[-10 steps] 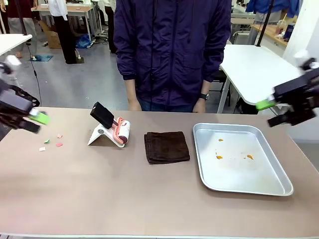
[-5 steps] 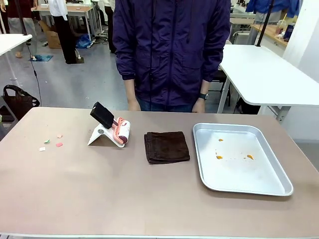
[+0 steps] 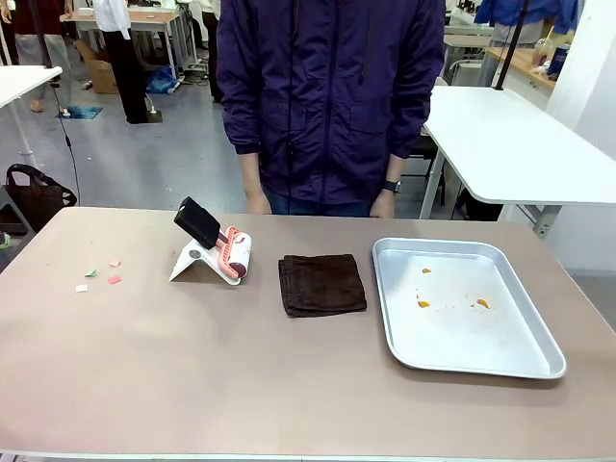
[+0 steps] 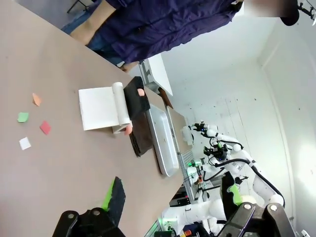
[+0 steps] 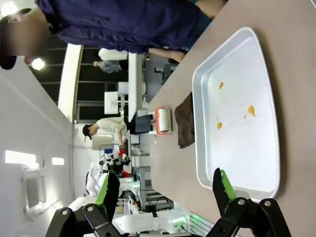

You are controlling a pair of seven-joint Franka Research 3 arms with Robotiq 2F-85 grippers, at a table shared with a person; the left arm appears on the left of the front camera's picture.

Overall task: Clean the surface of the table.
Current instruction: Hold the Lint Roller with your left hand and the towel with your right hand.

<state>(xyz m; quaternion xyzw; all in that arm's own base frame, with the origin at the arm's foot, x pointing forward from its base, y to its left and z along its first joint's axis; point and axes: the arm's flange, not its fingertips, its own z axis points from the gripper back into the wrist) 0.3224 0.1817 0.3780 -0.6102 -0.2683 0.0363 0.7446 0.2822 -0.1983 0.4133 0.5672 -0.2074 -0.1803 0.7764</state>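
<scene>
While my left gripper (image 4: 170, 193) and right gripper (image 5: 164, 187) hang with jaws apart, the table (image 3: 192, 371) spreads below, rigid and smooth, nothing to grasp, so I'd likely take the soft cloth (image 3: 322, 284) by an edge.

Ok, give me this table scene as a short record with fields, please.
table: taupe top, person standing at far side
left part: small coloured paper scraps
middle: lint roller on a white stand, folded dark brown cloth to its right
right part: metal tray holding a few orange crumbs
left end effector: open, holding nothing
right end effector: open, holding nothing
</scene>
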